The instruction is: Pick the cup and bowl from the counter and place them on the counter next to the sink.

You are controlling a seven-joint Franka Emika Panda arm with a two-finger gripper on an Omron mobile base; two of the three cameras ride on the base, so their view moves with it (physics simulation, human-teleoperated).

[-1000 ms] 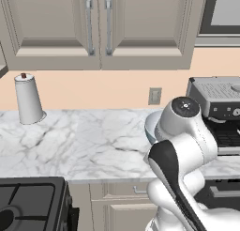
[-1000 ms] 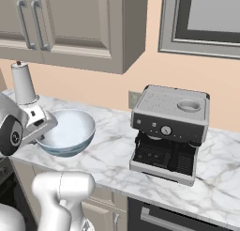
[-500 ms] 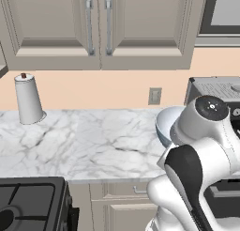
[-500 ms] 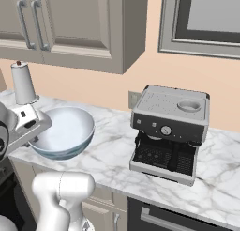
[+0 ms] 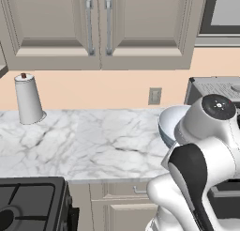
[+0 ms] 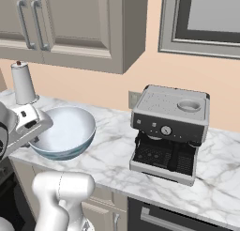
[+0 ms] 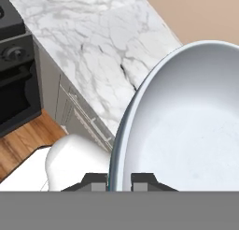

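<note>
Pincer [image 7: 119,180] pinching bowl [image 7: 186,126] by near rim, one fingertip [image 7: 94,180] outside wall, other inside. Bowl [image 6: 63,131] above marble worktop [image 6: 112,157], left of coffee machine [image 6: 169,131]. Paper towel roll [image 5: 28,99] far left by wall.

Pale blue-white bowl [image 7: 186,126] fills the right side, its rim between the gripper [image 7: 119,181] tips. Marble tabletop [image 7: 98,42] behind; black stove [image 7: 11,61] at left.
</note>
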